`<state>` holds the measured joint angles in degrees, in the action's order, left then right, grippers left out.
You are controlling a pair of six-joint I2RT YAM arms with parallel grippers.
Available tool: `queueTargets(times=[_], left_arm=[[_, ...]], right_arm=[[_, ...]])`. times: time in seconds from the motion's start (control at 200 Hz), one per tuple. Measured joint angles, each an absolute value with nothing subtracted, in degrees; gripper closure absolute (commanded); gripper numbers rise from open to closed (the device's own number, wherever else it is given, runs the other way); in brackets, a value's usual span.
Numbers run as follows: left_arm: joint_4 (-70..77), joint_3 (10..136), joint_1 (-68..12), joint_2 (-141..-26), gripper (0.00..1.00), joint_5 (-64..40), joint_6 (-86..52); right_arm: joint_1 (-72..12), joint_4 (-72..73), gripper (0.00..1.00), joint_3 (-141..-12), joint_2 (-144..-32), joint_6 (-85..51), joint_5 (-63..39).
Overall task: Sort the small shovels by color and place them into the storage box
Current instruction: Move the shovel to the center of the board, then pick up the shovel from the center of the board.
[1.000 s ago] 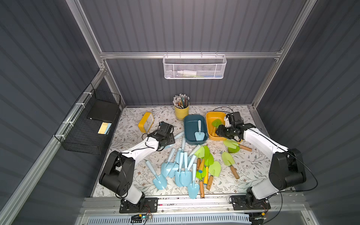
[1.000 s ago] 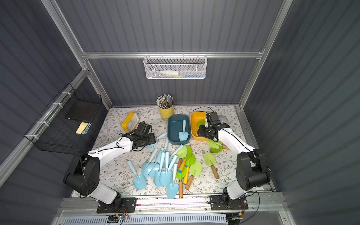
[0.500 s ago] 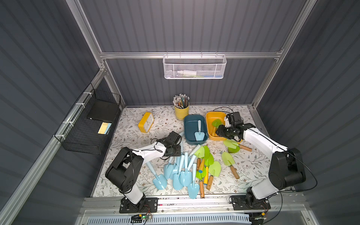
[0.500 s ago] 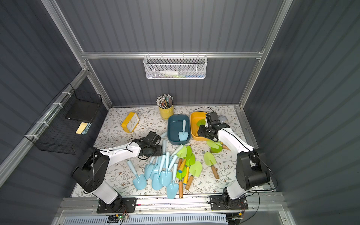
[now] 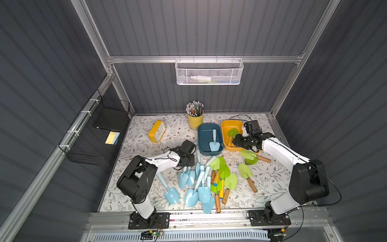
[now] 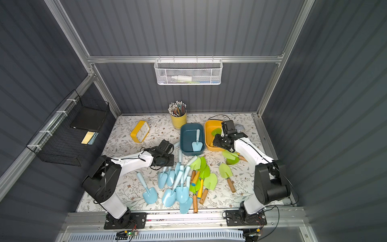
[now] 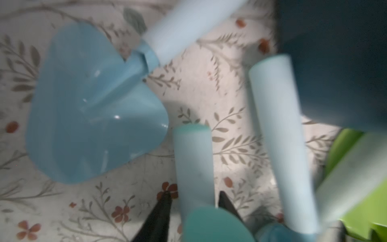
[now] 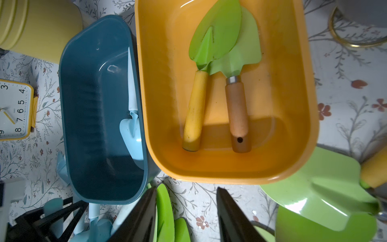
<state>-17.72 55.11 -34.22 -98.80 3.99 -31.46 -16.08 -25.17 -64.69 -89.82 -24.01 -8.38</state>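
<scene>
Both storage boxes are smooth moulded plastic with rounded corners, and they stand side by side, touching. The teal box (image 5: pixel 204 144) holds one pale blue shovel (image 5: pixel 214 143) with a glossy blade and a matt tapered handle. The orange box (image 8: pixel 289 109) holds two: a yellow-handled green shovel (image 8: pixel 194 109) and a brown-handled green shovel (image 8: pixel 237 109) with a metal collar.

The others lie heaped on the floral-printed counter (image 5: pixel 138 146). The blue pile (image 5: pixel 204 193) lies against the green pile (image 5: pixel 231 181), and they overlap too much for an exact count. A few green ones lie apart on the right.

The left claw (image 7: pixel 194 199) is down in the blue pile with its black fingers on either side of one pale blue handle (image 7: pixel 193 159). Blur hides whether they pinch it. The right claw (image 8: pixel 186 209) is spread and grasps nothing — it hangs above green shovels on the counter just short of the orange box's near rim.

There is open room around the yellow clock (image 5: pixel 157 131) at the back left, and in the front right corner.
</scene>
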Motion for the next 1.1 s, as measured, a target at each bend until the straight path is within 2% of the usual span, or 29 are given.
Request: queueTargets(times=[0.185, 0.565, 0.605, 0.655, 0.835, 0.931, 1.101], left_arm=[[-17.6, 59.4, -34.0, -102.6, 1.00, 4.9, -31.1], [-20.5, 70.7, -32.2, -106.8, 1.00, 7.1, -30.2], [-20.3, 71.8, -32.0, -107.1, 0.92, 7.2, -30.1], [-20.2, 73.2, -31.6, -107.7, 0.76, 7.4, -29.8], [-19.7, 74.9, -30.6, -109.9, 0.47, 7.5, -28.5], [-20.5, 75.5, -30.3, -110.0, 0.40, 8.4, -28.3], [-21.2, 78.1, -30.3, -109.9, 0.37, 10.2, -28.3]], right_arm=[[-15.8, -25.2, 0.50, -64.7, -89.8, -24.0, -7.9], [-15.7, -25.8, 0.50, -65.7, -89.8, -23.6, -7.7], [-15.7, -25.8, 0.50, -65.9, -89.9, -23.5, -7.7], [-15.7, -26.0, 0.50, -66.2, -90.1, -23.5, -7.8], [-15.7, -26.6, 0.49, -66.8, -91.0, -22.9, -7.9], [-15.7, -27.0, 0.49, -66.9, -91.0, -22.7, -7.9], [-15.7, -27.2, 0.49, -67.3, -91.0, -22.5, -8.0]])
